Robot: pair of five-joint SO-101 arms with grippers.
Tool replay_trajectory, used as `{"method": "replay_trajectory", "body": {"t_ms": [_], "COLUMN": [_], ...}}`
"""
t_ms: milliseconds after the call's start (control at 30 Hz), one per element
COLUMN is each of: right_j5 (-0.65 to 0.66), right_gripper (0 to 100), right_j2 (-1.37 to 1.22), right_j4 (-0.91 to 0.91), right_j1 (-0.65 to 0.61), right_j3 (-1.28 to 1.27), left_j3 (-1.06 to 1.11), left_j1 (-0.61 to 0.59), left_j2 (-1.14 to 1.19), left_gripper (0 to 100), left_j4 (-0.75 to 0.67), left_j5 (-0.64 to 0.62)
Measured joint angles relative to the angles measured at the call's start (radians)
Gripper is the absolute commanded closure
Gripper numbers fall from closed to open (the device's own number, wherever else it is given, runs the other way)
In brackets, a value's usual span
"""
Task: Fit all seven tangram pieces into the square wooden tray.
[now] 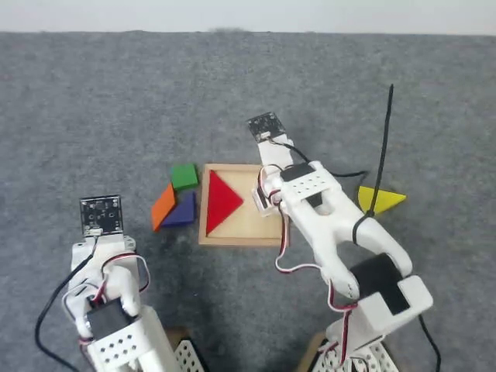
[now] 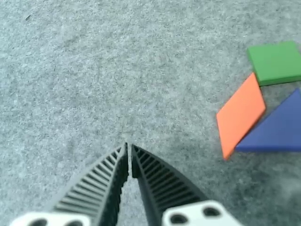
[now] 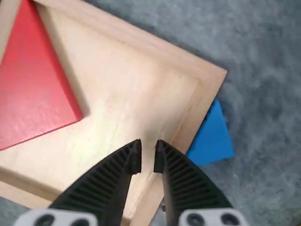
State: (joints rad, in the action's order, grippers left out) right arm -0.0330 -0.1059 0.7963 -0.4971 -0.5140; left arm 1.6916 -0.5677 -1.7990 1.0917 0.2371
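- Far left, over bare carpet, the left gripper hangs with its fingers pressed together and nothing between them.
- Just beside it toward the tray lie three loose pieces in a cluster: the green square, the orange parallelogram and the dark blue triangle, the last two touching.
- At centre, the square wooden tray holds the red triangle against its left side; the rest of its floor is bare wood.
- At the tray's right part, the right gripper is down with its fingers pinching the tray's wall.
- Just outside the tray's rim, touching it, sits the light blue piece.
- Farther right, well apart from the tray, lies the yellow triangle.
- Judging by this, the task is early: one piece is seated and the right arm is shifting the tray by its wall. The next move probably calls for keeping hold of the wall, moving the tray a little farther, and then letting go.
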Motion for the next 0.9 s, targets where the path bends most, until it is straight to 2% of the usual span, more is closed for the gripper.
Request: {"method": "replay_trajectory", "body": {"t_ms": [233,600,900], "right_j5": [0.002,0.000,0.002], "right_gripper": [91.4,91.4,91.4], "right_j2": [-0.003,-0.003,0.052], "right_j4": [0.025,0.038,0.123], "right_j1": [0.023,0.157,0.169], "right_j3": [0.003,0.003,0.005], "left_j3": [0.000,0.000,0.000], "left_j1": [0.000,0.000,0.000], "left_j2": [0.000,0.000,0.000], "left_gripper": [98,98,98], "left_j4": [0.000,0.000,0.000], "left_j5": [0.000,0.000,0.000]}}
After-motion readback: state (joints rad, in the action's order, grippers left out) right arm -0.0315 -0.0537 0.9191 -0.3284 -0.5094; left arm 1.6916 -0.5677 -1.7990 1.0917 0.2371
